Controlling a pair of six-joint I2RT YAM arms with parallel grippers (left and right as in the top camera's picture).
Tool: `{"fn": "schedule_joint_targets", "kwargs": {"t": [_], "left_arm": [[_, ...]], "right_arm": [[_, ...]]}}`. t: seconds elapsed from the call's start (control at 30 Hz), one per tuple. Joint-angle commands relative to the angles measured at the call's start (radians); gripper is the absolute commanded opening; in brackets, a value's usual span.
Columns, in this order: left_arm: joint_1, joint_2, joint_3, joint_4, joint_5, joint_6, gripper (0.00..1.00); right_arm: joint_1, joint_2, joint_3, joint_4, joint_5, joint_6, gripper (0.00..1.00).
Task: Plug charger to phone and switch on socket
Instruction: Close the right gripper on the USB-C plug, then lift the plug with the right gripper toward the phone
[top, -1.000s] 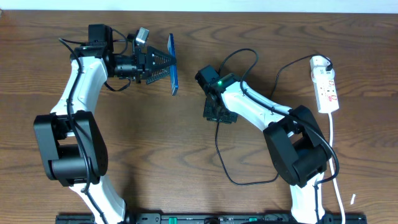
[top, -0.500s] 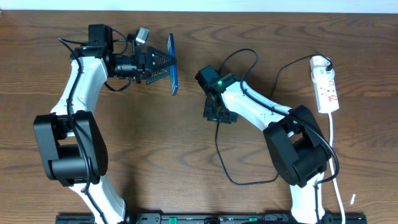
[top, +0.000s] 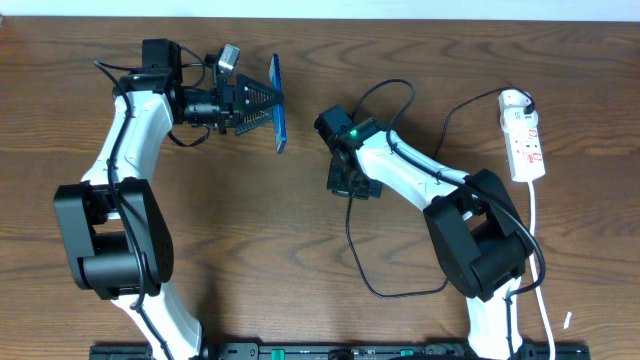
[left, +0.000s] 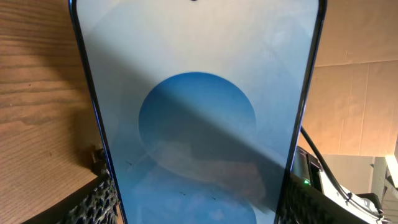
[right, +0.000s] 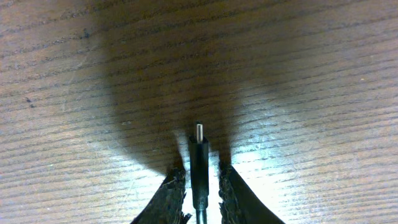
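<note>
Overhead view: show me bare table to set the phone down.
Widest bare table lies between the left arm and the looped charger, below the phone. Crowded: around the right pincer and beside the socket, where cable runs.

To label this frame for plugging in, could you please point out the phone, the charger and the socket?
phone (left: 198, 112): left wrist view, screen centre.
charger (right: 199, 165): right wrist view, plug body.
socket (top: 526, 146): overhead view, strip's middle.

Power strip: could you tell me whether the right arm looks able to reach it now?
Probably yes: only a thin cable lies on the table between the right pincer and the power strip.
</note>
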Motion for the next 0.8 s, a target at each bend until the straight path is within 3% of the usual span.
{"fn": "schedule_joint_targets", "kwargs": {"t": [0.0,0.2,0.33,0.77], "left_arm": [[0.005,-0.028,-0.006,0.001,0.047,0.02,0.07],[0.006,-0.028,-0.006,0.001,0.047,0.02,0.07],[0.005,-0.028,-0.006,0.001,0.047,0.02,0.07],[0.006,-0.028,-0.006,0.001,0.047,0.02,0.07]], "right_arm": [[0.007,0.033,0.001,-0.002,-0.011,0.024,0.16],[0.007,0.033,0.001,-0.002,-0.011,0.024,0.12],[0.007,0.033,0.001,-0.002,-0.011,0.024,0.01],[-0.002,0.033,0.002,-0.003,-0.029,-0.004,0.01]]}}
